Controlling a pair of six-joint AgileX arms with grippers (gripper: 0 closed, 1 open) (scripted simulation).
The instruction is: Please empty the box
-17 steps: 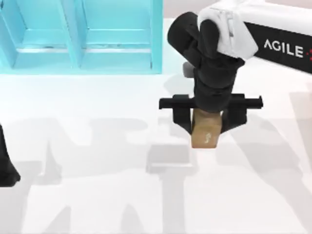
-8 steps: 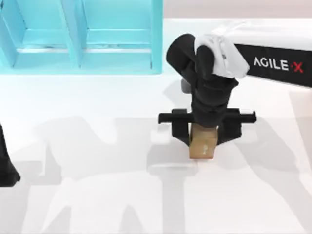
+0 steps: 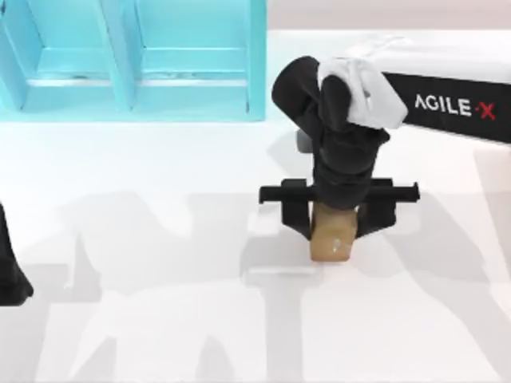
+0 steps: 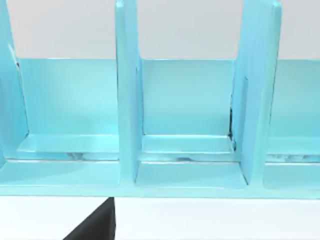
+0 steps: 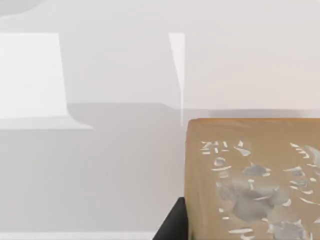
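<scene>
The box (image 3: 257, 72) is a cyan rack with upright dividers at the table's back left, and the compartments I can see hold nothing. In the left wrist view the box (image 4: 127, 100) stands close ahead. A tan block (image 3: 332, 239) with pale markings sits between the fingers of my right gripper (image 3: 335, 227), which is shut on it right of centre, low over the white table. The right wrist view has the tan block (image 5: 255, 180) close up beside one dark finger (image 5: 172, 225). My left arm (image 3: 9, 275) is parked at the left edge.
The white table (image 3: 160, 319) stretches open in front of the box and to the left of the block, crossed by grey shadows.
My right gripper has moved a little toward the table's front and lowered with the tan block; over the last half second it has barely shifted. The left arm has stayed put.
</scene>
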